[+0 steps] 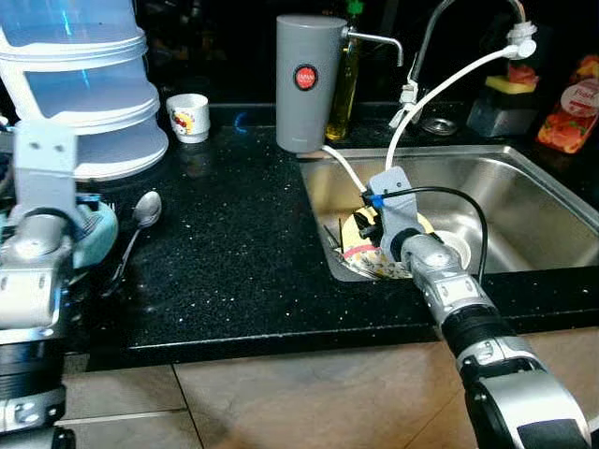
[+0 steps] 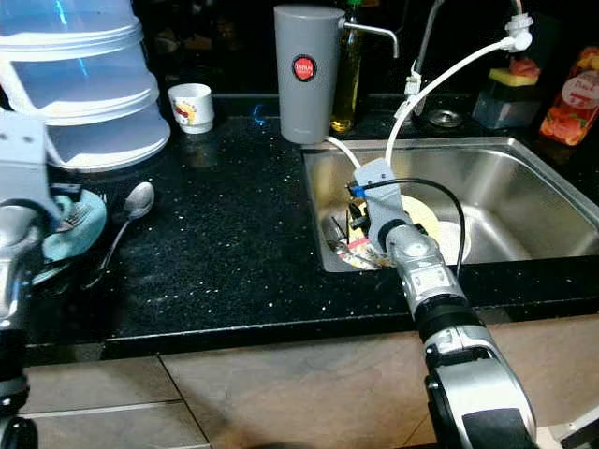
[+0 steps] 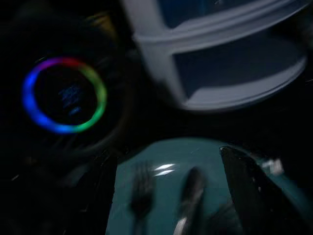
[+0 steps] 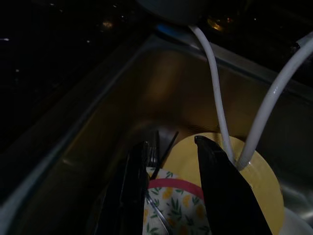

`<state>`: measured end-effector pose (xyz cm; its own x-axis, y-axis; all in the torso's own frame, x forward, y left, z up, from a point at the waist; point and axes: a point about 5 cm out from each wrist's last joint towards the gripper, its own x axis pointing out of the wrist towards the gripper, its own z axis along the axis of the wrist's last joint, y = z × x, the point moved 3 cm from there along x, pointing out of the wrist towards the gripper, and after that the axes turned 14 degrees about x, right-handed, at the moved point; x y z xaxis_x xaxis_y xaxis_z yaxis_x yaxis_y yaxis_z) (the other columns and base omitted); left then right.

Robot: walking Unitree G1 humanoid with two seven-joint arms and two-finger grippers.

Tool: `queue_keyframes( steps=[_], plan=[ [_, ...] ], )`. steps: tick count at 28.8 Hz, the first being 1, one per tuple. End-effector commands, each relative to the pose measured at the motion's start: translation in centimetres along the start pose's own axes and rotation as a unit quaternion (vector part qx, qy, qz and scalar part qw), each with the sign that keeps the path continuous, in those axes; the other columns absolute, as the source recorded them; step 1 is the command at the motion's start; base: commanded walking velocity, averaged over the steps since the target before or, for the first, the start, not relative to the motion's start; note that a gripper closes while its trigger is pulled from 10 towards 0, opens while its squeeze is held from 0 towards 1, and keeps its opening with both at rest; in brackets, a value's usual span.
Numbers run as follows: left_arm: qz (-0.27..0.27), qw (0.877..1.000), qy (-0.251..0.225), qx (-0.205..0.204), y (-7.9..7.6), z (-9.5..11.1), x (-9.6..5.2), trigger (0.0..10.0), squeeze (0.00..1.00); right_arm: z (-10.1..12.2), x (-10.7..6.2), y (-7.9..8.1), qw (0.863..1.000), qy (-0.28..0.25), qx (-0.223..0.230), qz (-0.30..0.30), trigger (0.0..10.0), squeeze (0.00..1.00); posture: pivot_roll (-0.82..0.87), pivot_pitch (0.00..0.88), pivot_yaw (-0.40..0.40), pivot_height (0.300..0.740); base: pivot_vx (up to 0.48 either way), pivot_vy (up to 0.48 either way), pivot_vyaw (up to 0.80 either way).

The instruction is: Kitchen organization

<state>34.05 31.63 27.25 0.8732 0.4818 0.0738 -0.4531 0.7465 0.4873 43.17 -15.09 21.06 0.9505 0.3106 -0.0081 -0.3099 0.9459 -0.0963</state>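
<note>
The right end effector (image 4: 171,191) reaches down into the steel sink (image 1: 524,178), fingers parted narrowly astride the rim of a patterned plate (image 4: 178,208) lying over a yellow plate (image 4: 264,188). Two white hoses (image 4: 215,93) cross just behind. The left end effector (image 3: 168,196) hovers spread wide above a teal plate (image 3: 166,176) with a fork (image 3: 142,196) on the speckled black bench (image 1: 234,253).

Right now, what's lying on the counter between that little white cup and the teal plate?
A metal spoon lies on the black counter between the white cup and the teal plate, seen in both eye views.
</note>
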Motion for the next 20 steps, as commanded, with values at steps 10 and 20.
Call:
queue_keyframes(
  steps=[10, 20],
  plan=[
    [-0.025, 0.999, 0.01, 0.017, 2.3, -2.6, 0.4, 10.0, 0.0, 0.2, 0.2, 0.5, 1.0, 0.0, 0.001, 0.021, 10.0, 0.0, 0.11, 0.095, -0.005, 0.74, 0.0, 0.0, 0.0],
    [-0.154, 0.986, -0.021, 0.055, -2.6, -1.3, -0.5, 10.0, 0.64, 0.3, 0.1, 0.2, 1.0, 0.0, -0.001, 0.022, 10.0, 0.0, 0.11, 0.097, -0.001, 0.74, 0.0, 0.0, 0.0]
  ],
)
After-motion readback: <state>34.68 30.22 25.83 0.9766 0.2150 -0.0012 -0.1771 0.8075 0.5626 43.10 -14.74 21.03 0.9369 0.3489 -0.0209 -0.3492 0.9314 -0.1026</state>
